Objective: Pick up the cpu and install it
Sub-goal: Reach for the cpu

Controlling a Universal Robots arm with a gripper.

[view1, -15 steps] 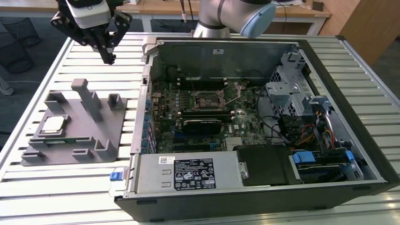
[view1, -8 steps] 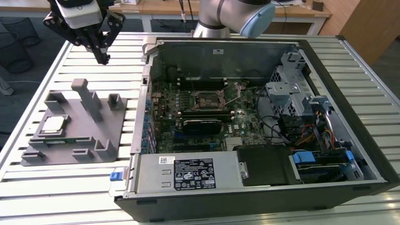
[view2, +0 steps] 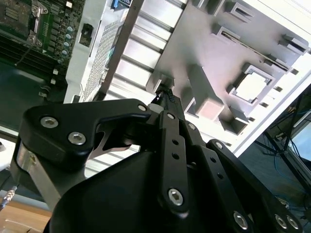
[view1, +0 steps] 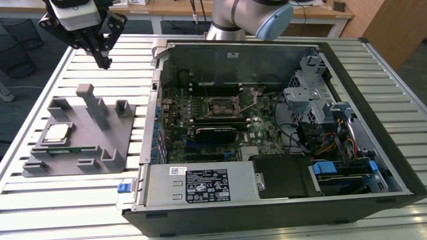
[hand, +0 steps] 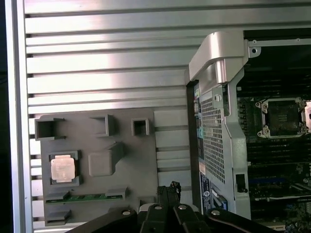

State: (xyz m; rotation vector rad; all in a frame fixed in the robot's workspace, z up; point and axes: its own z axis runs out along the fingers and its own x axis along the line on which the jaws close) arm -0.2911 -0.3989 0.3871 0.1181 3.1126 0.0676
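Observation:
The cpu [view1: 56, 132] is a small silvery square with a pale rim, lying flat in a recess of the grey holder block [view1: 81, 159] on the slatted table at the exterior view's left. Both wrist views show the cpu [hand: 63, 169] [view2: 251, 86] as well. My gripper [view1: 105, 64] hangs high above the table beyond the holder's far end, clear of it, fingertips together and holding nothing. The gripper [hand: 168, 187] [view2: 165, 93] also appears in both wrist views. The open socket [view1: 222, 106] [hand: 283, 116] sits on the motherboard inside the computer case.
The open computer case [view1: 373, 150] fills the table's middle and the exterior view's right, its metal side wall [view1: 151, 125] close beside the holder. A green memory stick [view1: 67, 149] [hand: 87, 197] lies in the holder next to the cpu. Grey posts [view1: 90, 100] rise from the holder.

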